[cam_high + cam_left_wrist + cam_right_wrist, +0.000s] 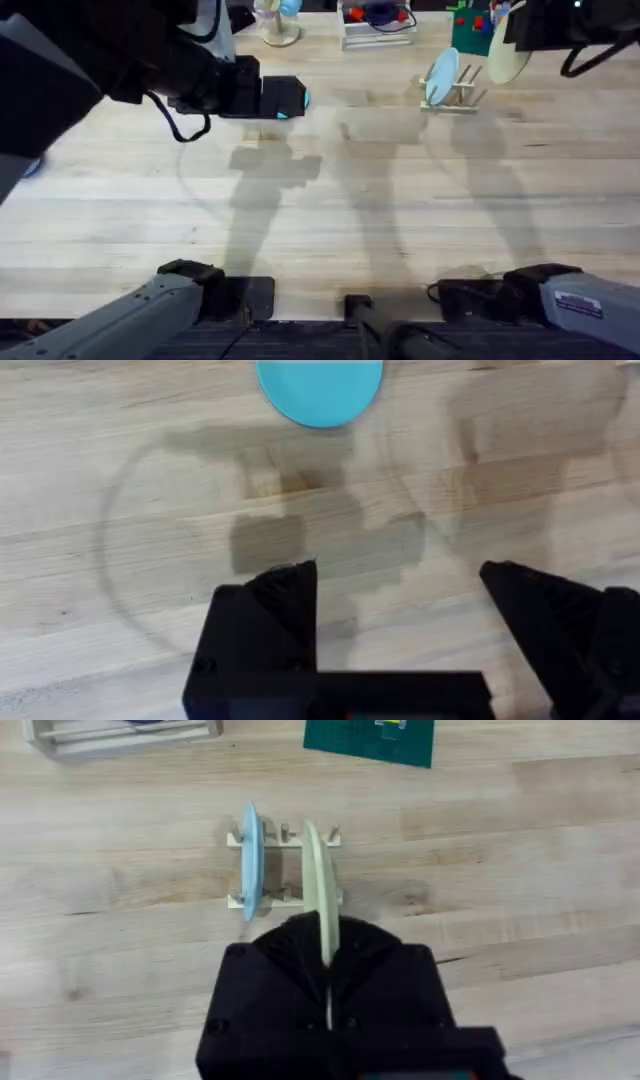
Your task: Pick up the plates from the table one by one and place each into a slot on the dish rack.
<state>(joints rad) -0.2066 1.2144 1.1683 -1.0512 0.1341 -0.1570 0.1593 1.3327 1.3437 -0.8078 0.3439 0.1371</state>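
Note:
A sky-blue plate [320, 388] lies flat on the wooden table [330, 220]; in the overhead view a sliver of this plate [303, 98] peeks out past my left gripper [288, 100]. That left gripper [400, 595] hovers open over bare wood, a short way from the plate. My right gripper [325, 935] is shut on the cream-yellow plate [318, 885], held on edge directly over the small wooden dish rack [285, 840]. Overhead, the cream plate [505, 50] hangs up and to the right of the rack [458, 95].
A paler blue plate [440, 75] [252, 860] stands upright in one rack slot. Behind the rack lie a green mat [470, 30] and a white wire-frame tray [378, 25]. A pale stand [280, 25] sits at the back left.

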